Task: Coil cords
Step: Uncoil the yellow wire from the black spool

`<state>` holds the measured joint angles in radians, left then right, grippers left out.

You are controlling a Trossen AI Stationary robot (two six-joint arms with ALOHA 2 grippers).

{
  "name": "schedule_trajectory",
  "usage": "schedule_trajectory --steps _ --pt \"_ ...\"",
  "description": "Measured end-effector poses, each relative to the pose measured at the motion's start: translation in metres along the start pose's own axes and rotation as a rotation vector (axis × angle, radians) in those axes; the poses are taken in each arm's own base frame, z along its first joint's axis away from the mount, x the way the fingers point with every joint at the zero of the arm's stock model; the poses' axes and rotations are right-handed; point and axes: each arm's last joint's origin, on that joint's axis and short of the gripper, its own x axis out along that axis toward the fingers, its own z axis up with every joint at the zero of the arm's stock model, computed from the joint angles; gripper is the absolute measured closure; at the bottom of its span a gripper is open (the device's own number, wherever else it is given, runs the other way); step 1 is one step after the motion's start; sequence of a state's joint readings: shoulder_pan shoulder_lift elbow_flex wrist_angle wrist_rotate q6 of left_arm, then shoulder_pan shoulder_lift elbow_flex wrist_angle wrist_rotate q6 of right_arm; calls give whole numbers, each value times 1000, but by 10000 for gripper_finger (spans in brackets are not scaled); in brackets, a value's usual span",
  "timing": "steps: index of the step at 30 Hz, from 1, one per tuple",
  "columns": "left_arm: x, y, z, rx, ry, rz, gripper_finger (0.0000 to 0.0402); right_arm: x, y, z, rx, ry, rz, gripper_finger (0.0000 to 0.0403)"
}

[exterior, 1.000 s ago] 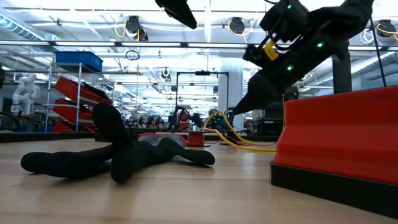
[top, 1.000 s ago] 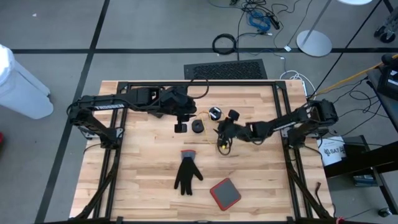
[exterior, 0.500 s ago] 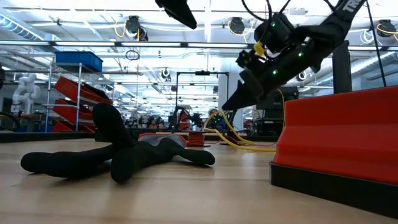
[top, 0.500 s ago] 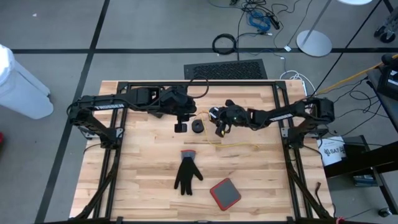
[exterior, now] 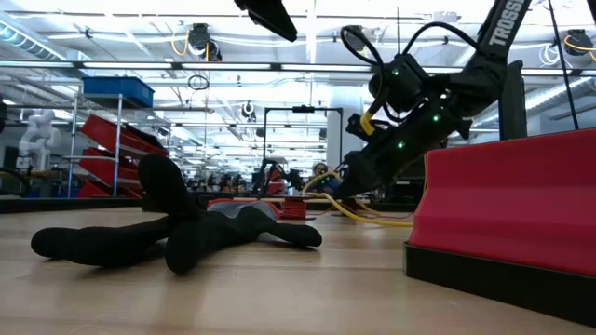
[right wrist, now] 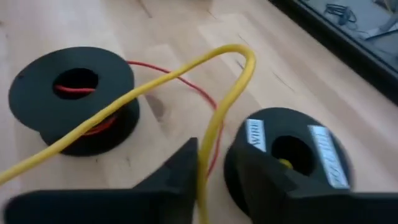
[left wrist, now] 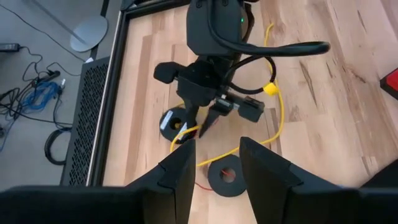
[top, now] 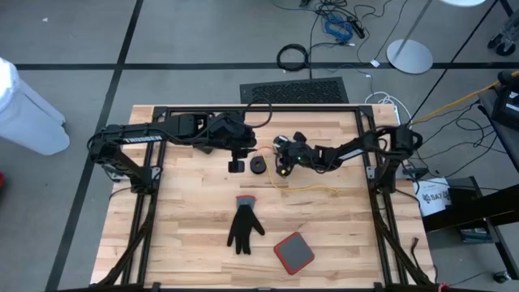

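We've got the right claw (right wrist: pixel 208 168) closing on the yellow cord (right wrist: pixel 224 106) between two black spools (right wrist: pixel 74 99); left claw (left wrist: pixel 214 165) hangs released nearby.

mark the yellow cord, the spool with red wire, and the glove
yellow cord (right wrist: pixel 231 93): right wrist view, on its bend above the fingers.
spool with red wire (right wrist: pixel 37 84): right wrist view, on the top flange's rim.
glove (top: pixel 242 225): high view, on the palm.
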<state>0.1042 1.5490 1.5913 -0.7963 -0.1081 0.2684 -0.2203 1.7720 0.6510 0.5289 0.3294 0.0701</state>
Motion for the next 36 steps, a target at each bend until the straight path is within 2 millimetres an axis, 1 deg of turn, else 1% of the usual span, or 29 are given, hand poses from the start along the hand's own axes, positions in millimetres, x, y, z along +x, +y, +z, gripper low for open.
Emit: schedule_trajectory --steps 3,5,9,14,19,21,23,25,30,36 --pt "0 0 0 0 -4 1 269 -3 -10 3 8 12 -56 378" --pt "0 0 1 0 -5 1 269 -3 -20 2 16 53 -89 395" --pt "0 0 0 0 -5 1 269 -5 -38 -1 41 135 -141 393" --pt "0 0 0 0 -4 1 269 -3 -51 -5 78 183 -185 399" --pt "0 0 0 0 -4 1 269 -4 -54 -10 92 237 -203 401" --pt "0 0 0 0 -4 1 269 -6 -55 -15 74 286 -234 401" --pt "0 0 0 0 -3 1 269 -8 -56 -25 60 361 -260 401" --pt "0 0 0 1 -3 1 269 -10 -57 -25 61 381 -267 401" --pt "1 0 1 0 -8 7 269 -23 -61 -31 58 403 -287 402" --pt "1 0 2 -1 -19 9 269 -46 -71 -36 85 371 -328 402"
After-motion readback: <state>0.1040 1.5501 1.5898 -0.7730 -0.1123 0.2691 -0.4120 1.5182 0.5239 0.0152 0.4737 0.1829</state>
